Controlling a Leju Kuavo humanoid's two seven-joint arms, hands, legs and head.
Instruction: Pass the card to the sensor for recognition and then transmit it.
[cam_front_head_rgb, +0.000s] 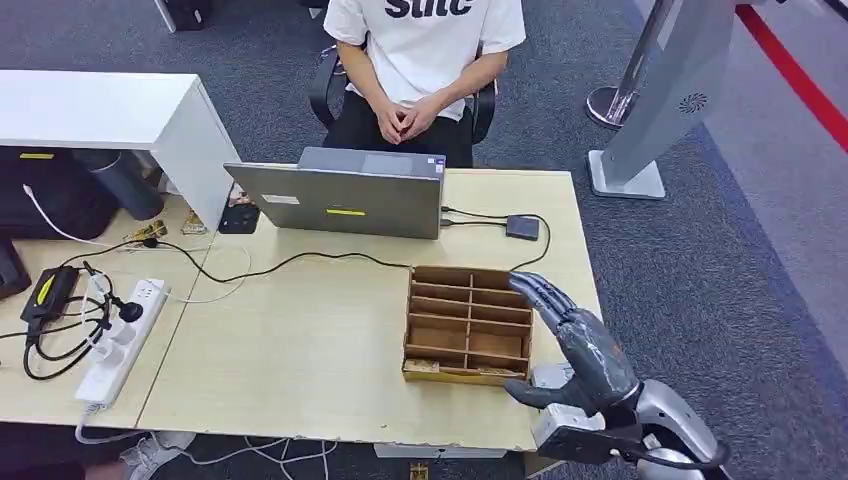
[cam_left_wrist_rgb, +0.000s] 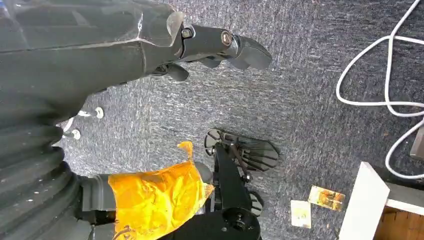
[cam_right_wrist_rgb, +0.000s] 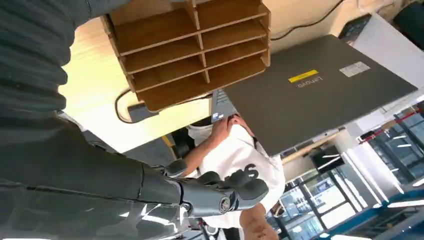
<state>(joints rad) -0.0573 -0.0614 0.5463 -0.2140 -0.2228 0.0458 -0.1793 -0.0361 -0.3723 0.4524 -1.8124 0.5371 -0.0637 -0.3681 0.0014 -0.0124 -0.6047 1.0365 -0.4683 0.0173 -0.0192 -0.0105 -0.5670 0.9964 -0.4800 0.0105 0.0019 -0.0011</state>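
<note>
Two hands are ours to place, and the right hand (cam_front_head_rgb: 577, 345) is the one near the work; in the head view it hovers at the right edge of the wooden divider tray (cam_front_head_rgb: 468, 322), fingers stretched and apart toward eleven o'clock over the tray's far right corner, thumb low beside the near right corner, holding nothing; the right wrist view confirms that hand (cam_right_wrist_rgb: 220, 192) empty, fingers loosely apart. Our left hand (cam_left_wrist_rgb: 220, 47) hangs over grey carpet, fingers gently bent and, as far as we can see, nothing in them. We take the card (cam_front_head_rgb: 425, 368) to be the pale printed slip lying in the tray's nearest row at the left end, though it is too small to read; its long axis runs left to right along that row. From the right hand the card lies at about nine o'clock, across the tray's width and slightly nearer us, so we judge the coming move to be a sideways reach to the left with a drop into that front slot; the right arm is clearly the nearer. The small dark box (cam_front_head_rgb: 522, 227) wired to the laptop (cam_front_head_rgb: 345, 193) at the tray's twelve o'clock is probably the sensor; a seated person (cam_front_head_rgb: 420, 60) waits beyond the table (cam_front_head_rgb: 300, 350) at twelve o'clock.
</note>
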